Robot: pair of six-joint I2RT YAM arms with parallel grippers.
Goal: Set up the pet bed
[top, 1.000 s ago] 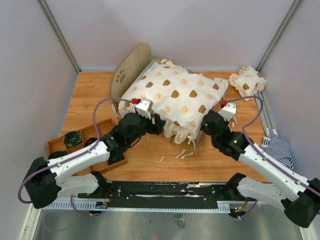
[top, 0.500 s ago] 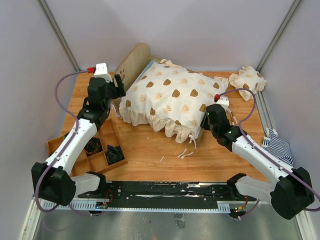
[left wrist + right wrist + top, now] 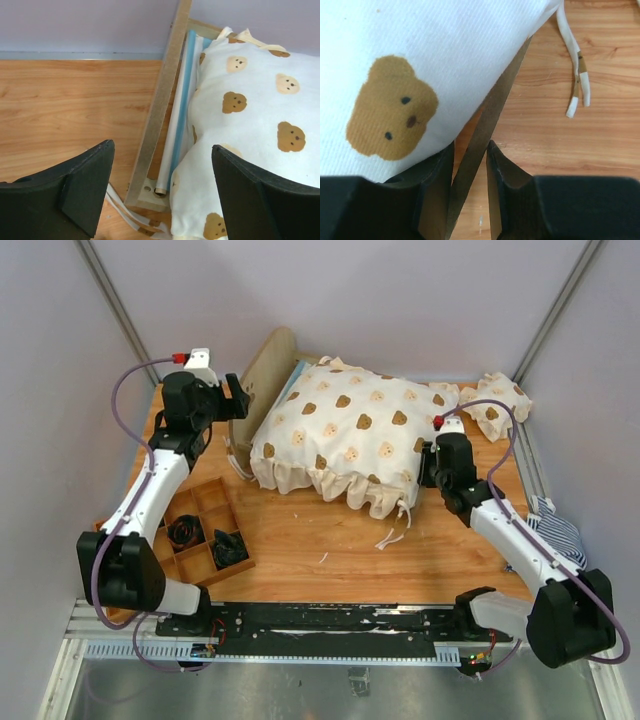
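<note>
Advanced since half a second ago: right gripper (image 3: 470, 150), narrowed onto pet bed (image 3: 492, 115) footboard edge, cover (image 3: 420, 60) draped just left. Left gripper (image 3: 162, 170): spread wide, headboard (image 3: 160, 100) just ahead between fingers (image 3: 85, 185).

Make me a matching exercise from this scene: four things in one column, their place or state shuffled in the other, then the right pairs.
Column one
1. left gripper
2. right gripper
3. small pillow
4. striped cloth

Column two
A. by the right wall, on the near side
B. open
C. shut on a thin wooden edge of the pet bed
D. far right corner

Pairs: 1-B, 2-C, 3-D, 4-A
</note>
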